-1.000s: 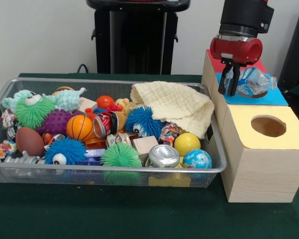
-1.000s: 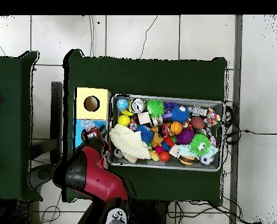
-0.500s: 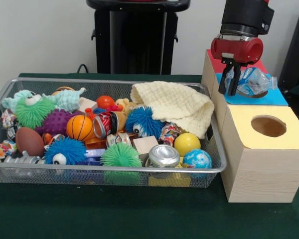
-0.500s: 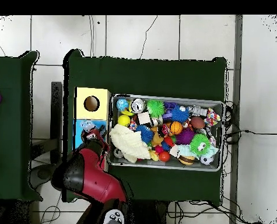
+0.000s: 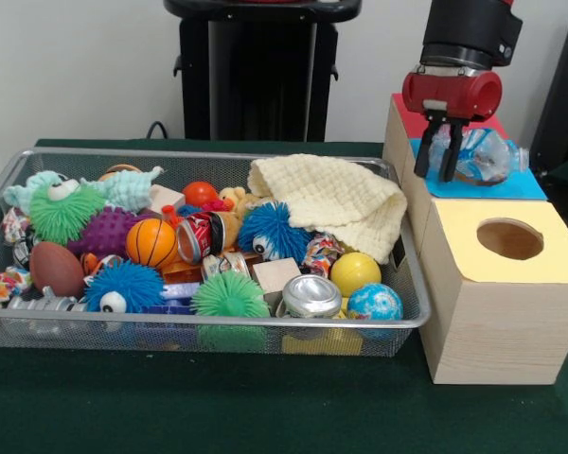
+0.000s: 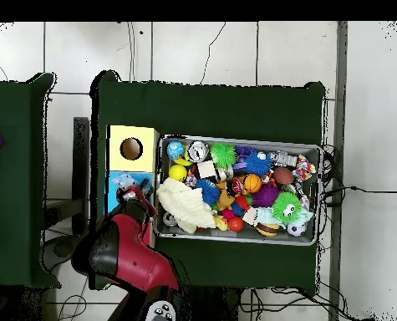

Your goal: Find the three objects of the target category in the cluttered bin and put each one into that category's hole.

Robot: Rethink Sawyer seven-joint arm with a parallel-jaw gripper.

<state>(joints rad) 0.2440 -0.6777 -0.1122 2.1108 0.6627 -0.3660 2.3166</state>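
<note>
My gripper (image 5: 440, 172) hangs over the blue panel (image 5: 525, 186) of the wooden sorting box and is partly open beside a crushed clear plastic bottle (image 5: 485, 155). The bottle sticks out to the right of the fingers and covers the blue panel's hole. In the overhead view the gripper (image 6: 134, 194) and the bottle (image 6: 124, 180) sit over the same blue section. In the wire bin (image 5: 218, 323) lie a silver can (image 5: 311, 295) near the front edge and a red can (image 5: 200, 236) in the middle.
The yellow panel's hole (image 5: 509, 239) lies nearer the front, and a red panel (image 5: 407, 120) lies behind the blue one. A cream cloth (image 5: 333, 201) covers the bin's right rear corner. Balls, fuzzy toys and a wooden block (image 5: 275, 274) fill the bin (image 6: 239, 140).
The gripper has stayed in place over the blue panel. The bin's contents have not moved.
</note>
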